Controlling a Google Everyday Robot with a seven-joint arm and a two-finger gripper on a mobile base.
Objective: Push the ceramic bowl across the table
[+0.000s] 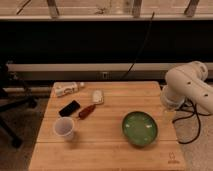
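The ceramic bowl is wide, shallow and glossy green. It sits upright on the right half of the light wooden table. My white arm hangs over the table's right edge. My gripper points down just right of the bowl, well above its rim, and does not touch it. The bowl's inside looks empty.
A translucent white cup stands at the left front. A black phone, a red-brown stick-like item, a small white object and a lying bottle lie at the left back. An office chair stands left of the table. Cables hang at the right.
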